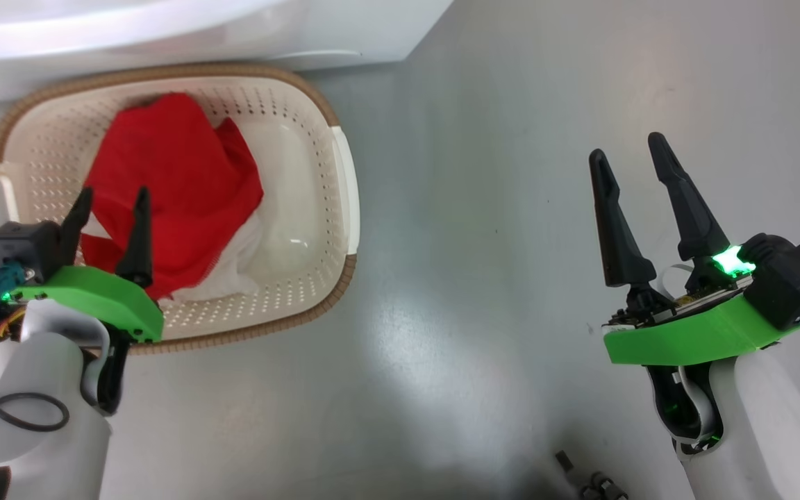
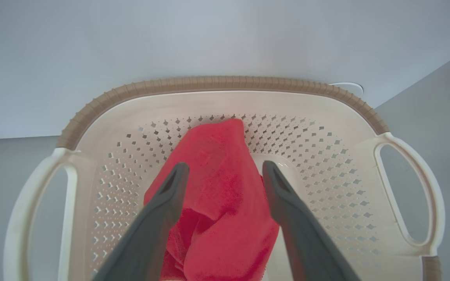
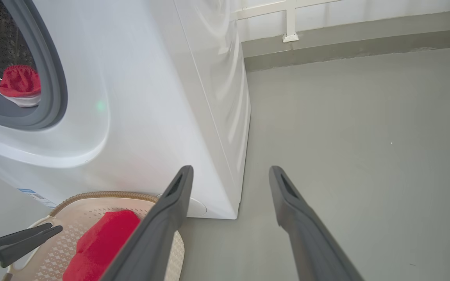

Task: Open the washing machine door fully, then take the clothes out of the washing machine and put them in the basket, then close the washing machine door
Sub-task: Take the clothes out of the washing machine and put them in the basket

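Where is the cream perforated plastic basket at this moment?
Head view, robot's left: the cream perforated plastic basket sits on the grey floor just before the white washing machine, holding red fabric clothes, with the open left gripper over it.

Your head view crops the white boxy washing machine (image 1: 164, 42) at top; small dark floor bits (image 1: 603, 484) too small to identify.
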### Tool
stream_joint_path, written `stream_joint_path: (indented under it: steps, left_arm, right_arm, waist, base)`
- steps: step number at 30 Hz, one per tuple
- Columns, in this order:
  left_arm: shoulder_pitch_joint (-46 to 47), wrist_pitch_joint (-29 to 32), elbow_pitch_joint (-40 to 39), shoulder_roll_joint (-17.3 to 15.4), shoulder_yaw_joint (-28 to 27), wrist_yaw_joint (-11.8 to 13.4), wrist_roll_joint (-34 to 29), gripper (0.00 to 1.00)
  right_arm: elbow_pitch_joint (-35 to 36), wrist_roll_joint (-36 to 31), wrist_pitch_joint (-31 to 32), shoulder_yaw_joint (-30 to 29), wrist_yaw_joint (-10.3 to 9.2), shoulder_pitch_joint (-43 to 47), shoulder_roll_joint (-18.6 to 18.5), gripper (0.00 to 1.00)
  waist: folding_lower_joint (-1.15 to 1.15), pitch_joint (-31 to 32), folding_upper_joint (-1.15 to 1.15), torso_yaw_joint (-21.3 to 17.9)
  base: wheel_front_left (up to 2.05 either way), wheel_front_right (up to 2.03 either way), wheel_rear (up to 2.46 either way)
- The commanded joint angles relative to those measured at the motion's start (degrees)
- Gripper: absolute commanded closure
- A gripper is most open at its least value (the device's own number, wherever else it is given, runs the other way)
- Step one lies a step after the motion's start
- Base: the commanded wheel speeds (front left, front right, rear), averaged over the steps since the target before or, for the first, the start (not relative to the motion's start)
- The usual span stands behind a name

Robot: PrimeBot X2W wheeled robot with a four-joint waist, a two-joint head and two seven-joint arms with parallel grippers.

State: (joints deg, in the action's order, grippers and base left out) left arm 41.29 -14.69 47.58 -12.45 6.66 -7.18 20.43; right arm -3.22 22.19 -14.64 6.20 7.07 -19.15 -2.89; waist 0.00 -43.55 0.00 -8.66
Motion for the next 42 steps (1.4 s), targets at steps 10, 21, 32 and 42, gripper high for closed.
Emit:
stream_joint_path:
  steps: [10,21,32,42]
  left_arm:
    - [-7.5,-0.3,-7.3,0.5,-3.4,-0.3,1.0,0.0]
    - [-14.4,-0.3,-14.7,2.8,-5.1,-0.3,0.1,0.0]
    - [-20.6,-0.3,-23.3,4.1,-6.9,-0.3,-1.9,0.0]
    - [-26.7,-0.3,-30.8,5.2,-9.7,-0.3,-6.2,0.0]
  right_arm:
    - [-0.9,-1.3,-0.4,0.3,0.42,3.6,0.0,0.0]
    - [-2.7,-3.2,-0.4,-0.8,0.42,7.7,0.0,0.0]
    - [-3.2,-3.7,-0.4,-1.8,0.42,11.5,0.0,0.0]
    - [-2.9,-3.9,-0.4,-2.9,0.42,14.6,0.0,0.0]
  waist:
    - [0.0,10.0,0.0,2.5]
    - [0.0,18.9,0.0,5.0]
    - [0.0,25.1,0.0,6.5]
    - [0.0,28.2,0.0,7.1]
  base:
    - [0.0,0.0,0.0]
    - [0.0,0.0,0.0]
    - [0.0,0.0,0.0]
    - [0.0,0.0,0.0]
